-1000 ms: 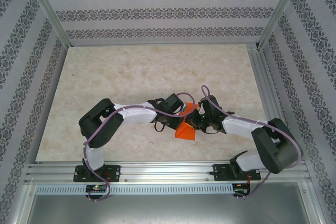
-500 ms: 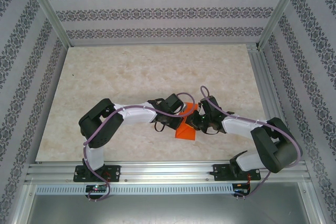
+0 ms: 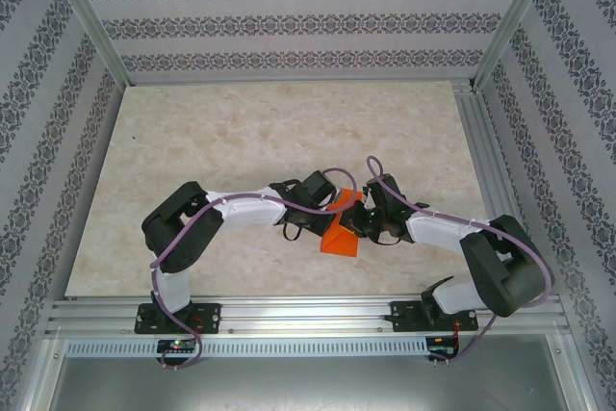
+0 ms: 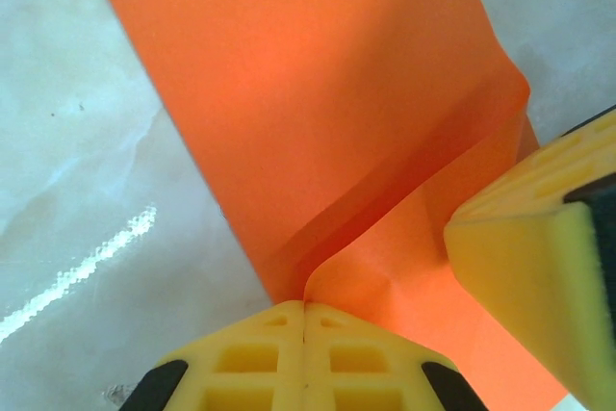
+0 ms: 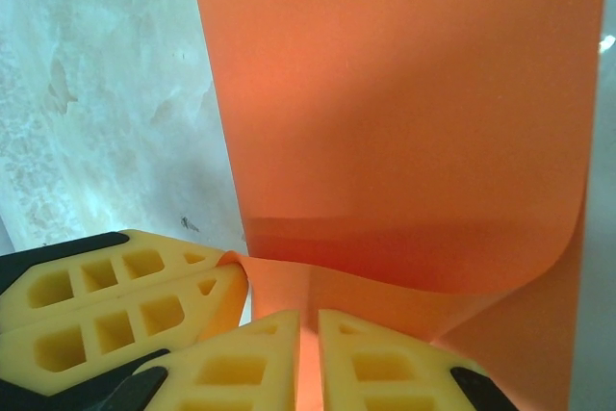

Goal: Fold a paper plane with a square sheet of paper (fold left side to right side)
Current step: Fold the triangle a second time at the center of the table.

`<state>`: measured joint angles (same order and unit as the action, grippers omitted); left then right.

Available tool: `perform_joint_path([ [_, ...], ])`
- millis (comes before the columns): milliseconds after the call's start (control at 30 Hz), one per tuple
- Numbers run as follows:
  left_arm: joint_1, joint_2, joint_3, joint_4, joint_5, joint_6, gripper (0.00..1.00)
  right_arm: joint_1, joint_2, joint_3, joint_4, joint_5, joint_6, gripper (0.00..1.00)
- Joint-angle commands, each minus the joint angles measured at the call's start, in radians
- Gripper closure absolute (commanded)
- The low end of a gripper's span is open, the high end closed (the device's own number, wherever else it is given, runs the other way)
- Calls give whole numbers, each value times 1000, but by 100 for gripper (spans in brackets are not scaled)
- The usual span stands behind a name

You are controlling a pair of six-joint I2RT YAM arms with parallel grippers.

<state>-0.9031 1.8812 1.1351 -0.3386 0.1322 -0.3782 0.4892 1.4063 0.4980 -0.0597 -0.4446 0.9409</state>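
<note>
Bright, even light with soft shadows; a white glare streak crosses the table point(image 4: 82, 271).

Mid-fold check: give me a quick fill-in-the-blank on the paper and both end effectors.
1. The sheet of paper is ____ in colour.
2. The left end effector is ____ on the sheet's edge.
3. The count of end effectors holding the sheet is ____.
Missing words: orange; shut; one.

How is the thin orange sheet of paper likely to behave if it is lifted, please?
Probably floppy: the thin orange sheet of paper curls and buckles where the left gripper pinches it. Likely very light, so it may slide on the glossy tabletop.
</note>
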Motion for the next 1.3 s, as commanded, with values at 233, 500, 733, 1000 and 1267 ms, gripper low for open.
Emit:
perform_joint_path([
  [233,13,-9,4,-3,-18,-7,97,11,34,29,-12,21,-27,86],
  [500,13,10,7,-2,-15,-9,97,11,39,31,-38,33,-36,86],
  [733,13,17,11,1,-12,-11,97,11,48,30,-43,41,-44,86],
  [1000,14,24,12,-2,-22,-10,97,11,59,25,-44,47,-48,86],
  [1267,13,27,16,-8,-32,-12,97,11,80,21,-51,55,-47,86],
])
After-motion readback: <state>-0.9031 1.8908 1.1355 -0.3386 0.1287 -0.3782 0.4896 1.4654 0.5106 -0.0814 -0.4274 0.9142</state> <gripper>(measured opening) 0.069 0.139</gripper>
